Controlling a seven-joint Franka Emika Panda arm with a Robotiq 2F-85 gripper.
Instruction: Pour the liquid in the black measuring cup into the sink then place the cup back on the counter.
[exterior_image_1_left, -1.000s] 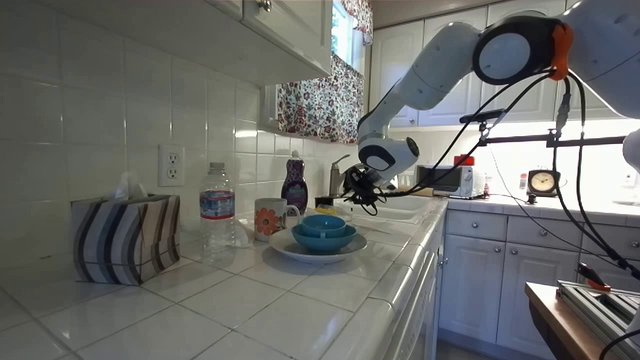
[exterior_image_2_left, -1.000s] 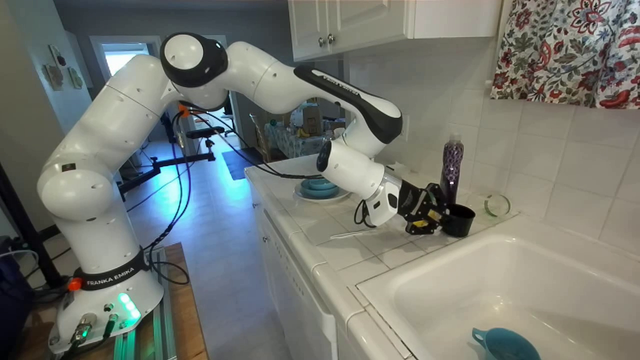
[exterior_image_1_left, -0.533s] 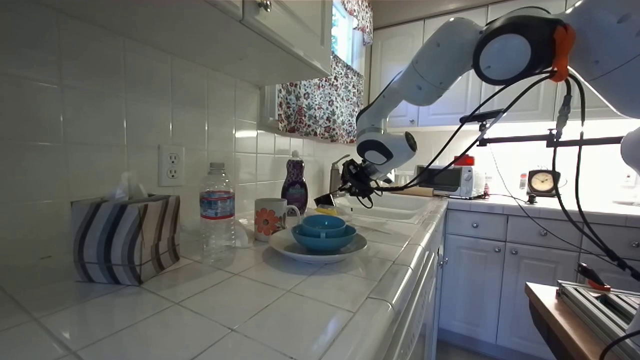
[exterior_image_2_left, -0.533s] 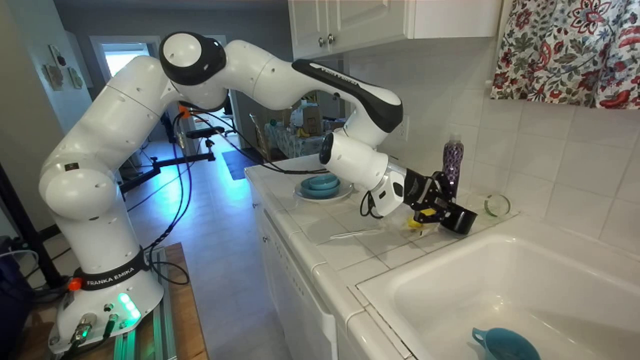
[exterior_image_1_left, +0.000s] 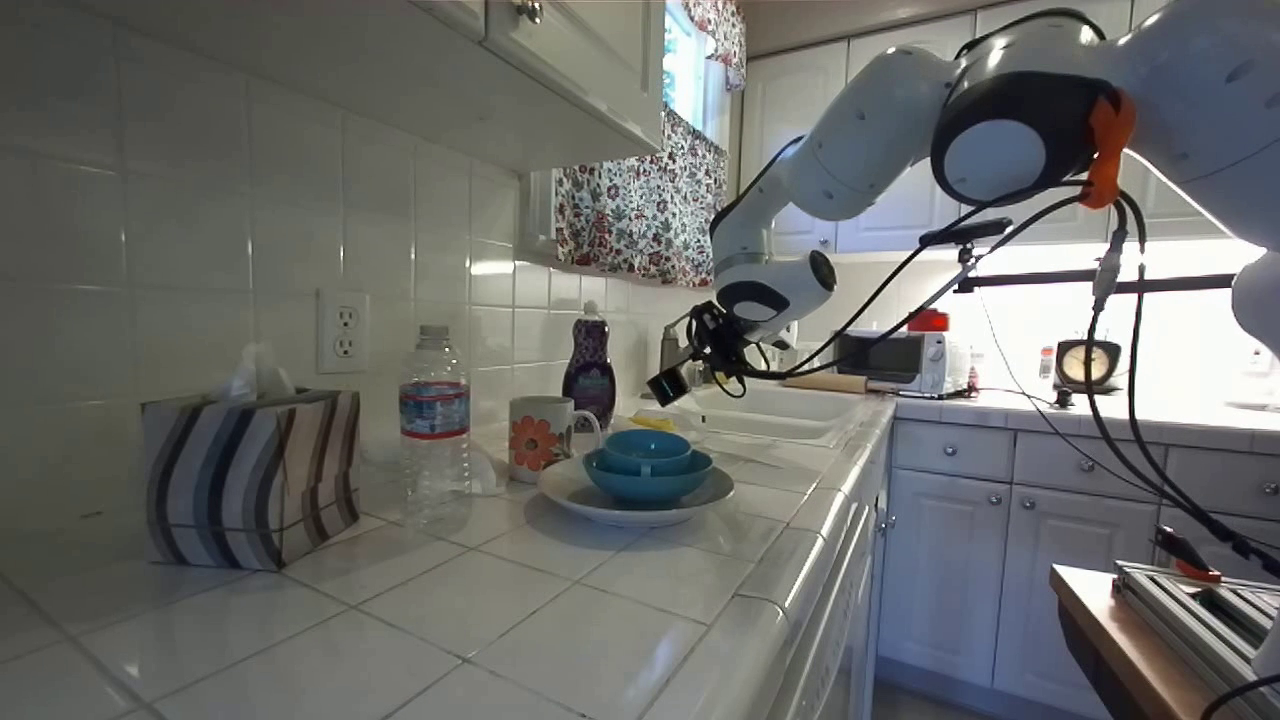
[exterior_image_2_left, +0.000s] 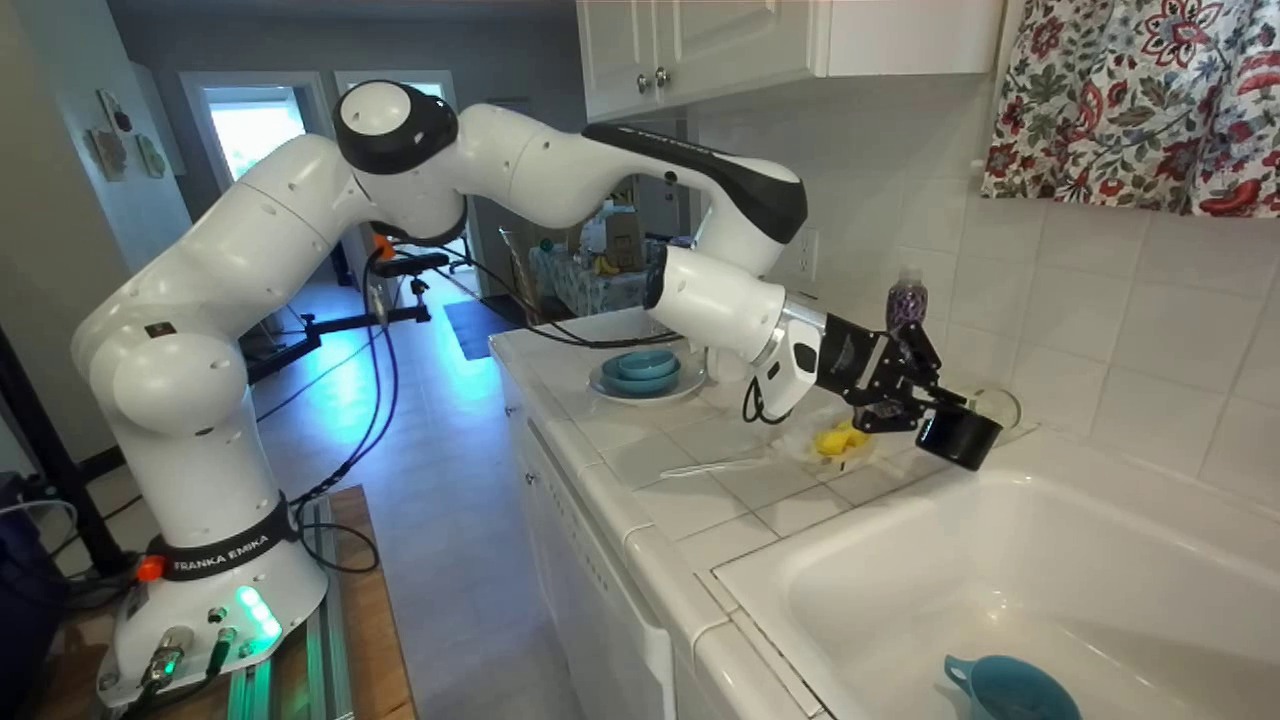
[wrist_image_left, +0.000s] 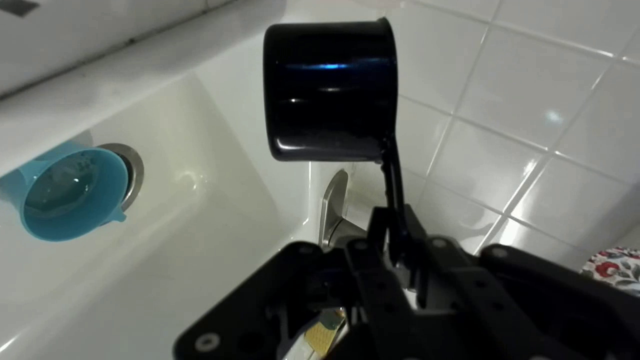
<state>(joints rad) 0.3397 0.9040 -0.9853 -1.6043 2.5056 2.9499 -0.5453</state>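
Your black measuring cup (exterior_image_2_left: 958, 437) is hanging tilted in the air near the edge of the sink (exterior_image_2_left: 880, 540); you are gripping its handle (wrist_image_left: 394, 177) with the end effector (wrist_image_left: 396, 222). A blue cup (wrist_image_left: 75, 195) is sitting in the sink, and on the counter (exterior_image_1_left: 580, 600) blue bowls (exterior_image_1_left: 640, 485) are resting on a plate (exterior_image_1_left: 560, 489) beside a flowered mug (exterior_image_1_left: 538, 430)

Only text I can actually read is "FRANKA EMIKA", in white caps on the black band (exterior_image_2_left: 222, 553) around the robot's base (exterior_image_2_left: 180, 605). Up on the arm (exterior_image_2_left: 525, 165), the black strip (exterior_image_2_left: 725, 170) has white lettering too, but it's too small and slanted for me. The clear plastic bottle (exterior_image_1_left: 435, 465) and the purple bottle (exterior_image_1_left: 590, 370) both have labels (exterior_image_1_left: 434, 410), way too blurry, and the markings on the clock (exterior_image_1_left: 1088, 362) are too tiny.
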